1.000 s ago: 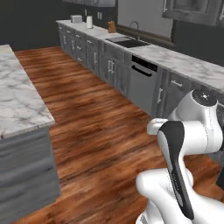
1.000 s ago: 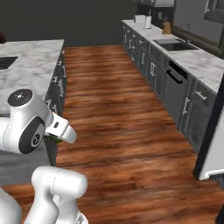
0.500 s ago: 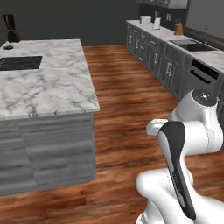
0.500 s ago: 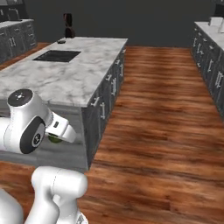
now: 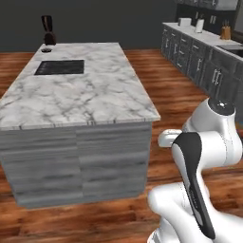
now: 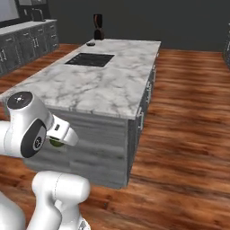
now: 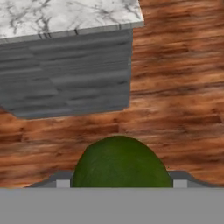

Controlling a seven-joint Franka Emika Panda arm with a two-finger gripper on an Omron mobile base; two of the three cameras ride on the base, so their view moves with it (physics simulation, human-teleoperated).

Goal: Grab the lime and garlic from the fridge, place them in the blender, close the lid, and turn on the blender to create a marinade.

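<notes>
the lime [image 7: 121,162] sat clamped in the gripper [image 6: 57,140], low beside the island [image 5: 80,102]; the blender [image 6: 98,27] stood at its far end. a jolt while driving could likely shake it loose.

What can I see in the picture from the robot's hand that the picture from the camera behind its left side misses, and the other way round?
Hand view alone: the lime, a dark green ball up close, held in the pincer over the wooden floor.

Left base view alone: the blender at the island's far end, a small dark lid beside it, the black cooktop set in the marble, and the wall cabinets with items on their counter.

Both: the marble-topped island, its grey panelled side and the wooden floor.
</notes>
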